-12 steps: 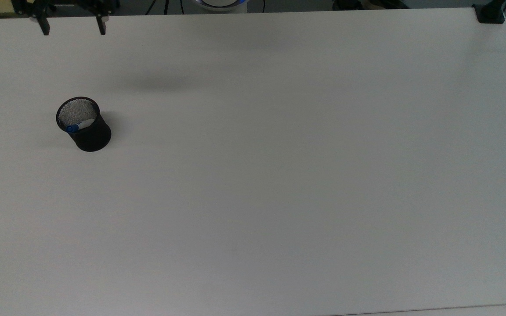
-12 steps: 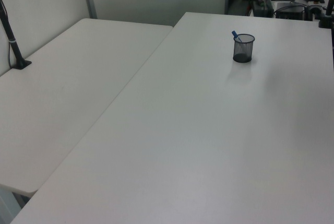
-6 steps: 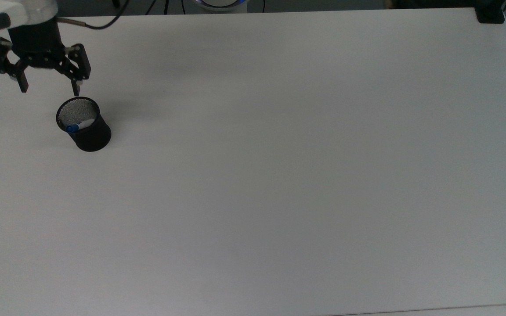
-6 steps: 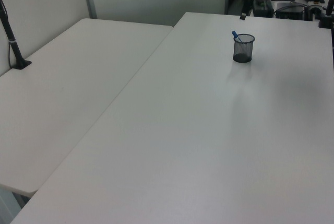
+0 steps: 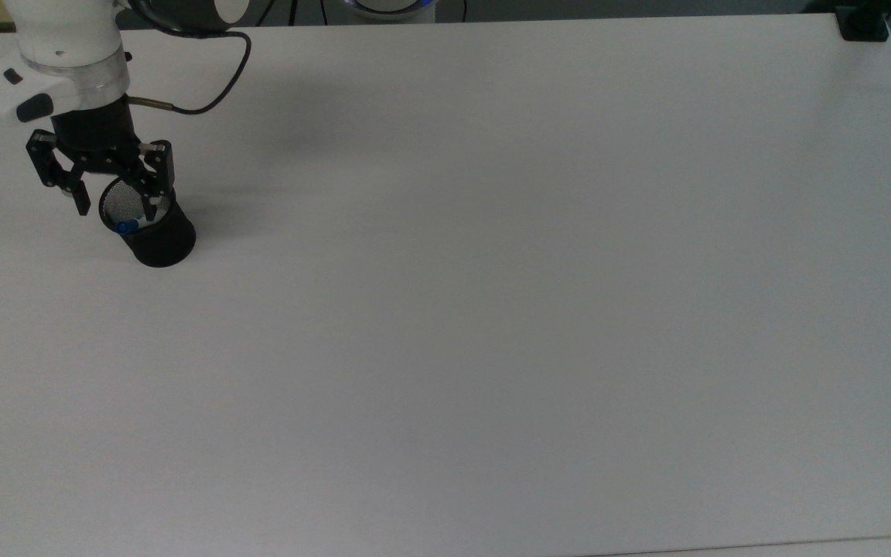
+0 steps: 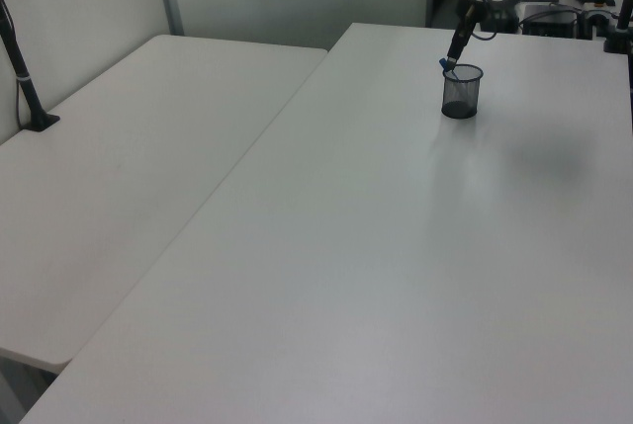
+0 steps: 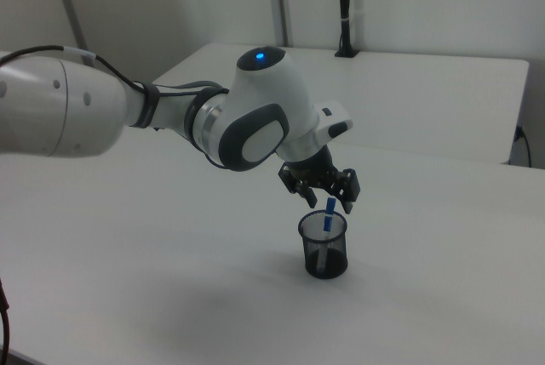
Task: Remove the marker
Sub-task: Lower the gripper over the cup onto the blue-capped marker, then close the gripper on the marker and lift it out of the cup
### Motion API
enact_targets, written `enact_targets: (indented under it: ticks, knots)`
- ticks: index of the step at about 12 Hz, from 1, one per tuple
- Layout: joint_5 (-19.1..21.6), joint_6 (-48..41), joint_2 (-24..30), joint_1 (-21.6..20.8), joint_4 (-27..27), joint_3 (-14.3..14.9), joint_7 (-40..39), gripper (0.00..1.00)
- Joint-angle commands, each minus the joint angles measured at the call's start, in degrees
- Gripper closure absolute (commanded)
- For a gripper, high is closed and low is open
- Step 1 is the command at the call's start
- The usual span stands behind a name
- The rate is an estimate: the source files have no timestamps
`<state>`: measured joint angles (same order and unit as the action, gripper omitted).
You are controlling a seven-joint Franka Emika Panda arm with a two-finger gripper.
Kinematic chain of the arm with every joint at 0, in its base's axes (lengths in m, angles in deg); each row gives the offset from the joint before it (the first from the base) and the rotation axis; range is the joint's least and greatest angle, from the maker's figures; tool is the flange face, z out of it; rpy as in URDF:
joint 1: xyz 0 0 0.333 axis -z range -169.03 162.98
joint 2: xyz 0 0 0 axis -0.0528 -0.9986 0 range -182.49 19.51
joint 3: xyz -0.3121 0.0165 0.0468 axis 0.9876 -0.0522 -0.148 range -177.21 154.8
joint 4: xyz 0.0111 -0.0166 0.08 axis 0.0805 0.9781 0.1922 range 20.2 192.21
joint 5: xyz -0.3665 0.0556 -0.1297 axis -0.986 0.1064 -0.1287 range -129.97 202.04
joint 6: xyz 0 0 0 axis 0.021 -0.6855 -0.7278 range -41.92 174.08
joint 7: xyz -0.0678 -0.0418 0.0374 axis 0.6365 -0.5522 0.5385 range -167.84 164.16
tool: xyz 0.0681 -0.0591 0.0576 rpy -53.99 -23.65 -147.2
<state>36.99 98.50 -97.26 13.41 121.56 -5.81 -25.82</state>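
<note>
While the marker [image 7: 328,214] leans in the black mesh cup [image 7: 324,250] with its blue cap poking above the rim, the gripper [image 7: 323,201] hangs just above and beside that cap, fingers spread apart and holding nothing.

Top view: cup [image 5: 153,232] near the table's [image 5: 492,309] far-left corner. Marker's blue cap [image 5: 127,226] rests against the rim on the top view's left; white barrel slants down and toward the top view's right, into the cup. Gripper [image 5: 118,203] straddles the cup mouth: one finger [image 5: 83,203] outside the rim on the top view's left, the other finger [image 5: 152,207] over the mouth on the right. The cap lies between the two fingers in this view, slightly nearer the viewer than the line joining them.

Right view: marker stands close to upright, tilted a little; its top reaches up to about fingertip level, between or just in front of the fingers. Cannot tell if either finger touches it.

Left view: gripper [image 6: 454,54] directly over the cap [image 6: 445,65], at the cup's [image 6: 461,92] left rim.

Judgement: long axis runs near-vertical, so the closing line of the fingers crosses it well. What's left is a short drop so the pads bracket the cap, minding the right finger against the rim.
</note>
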Motion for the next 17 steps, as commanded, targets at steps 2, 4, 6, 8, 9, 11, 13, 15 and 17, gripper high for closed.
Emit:
enact_targets:
  ticks: [2,4,6,8,9,11,13,15,17]
  knots:
    - [7.12,8.22,-2.16,-0.18,0.55,-1.00,0.95,0.50]
    - [7.22,8.33,-1.90,-0.09,0.55,-1.35,0.95,0.85]
    - [7.22,7.98,-1.55,-0.09,0.55,-1.35,0.95,1.00]
    - [7.22,7.89,-1.03,0.00,0.55,-1.35,0.95,1.00]
    - [7.22,7.71,-0.24,0.26,0.55,-1.35,0.95,1.00]
    - [7.22,3.34,3.87,0.53,0.38,-1.35,0.95,1.00]
    - [7.65,1.04,8.01,0.53,0.29,-1.35,1.56,1.00]
    - [11.24,-5.78,12.93,0.53,-3.20,-1.44,2.18,1.00]
    - [13.97,-18.24,15.23,-0.70,-8.04,-1.53,3.40,1.00]
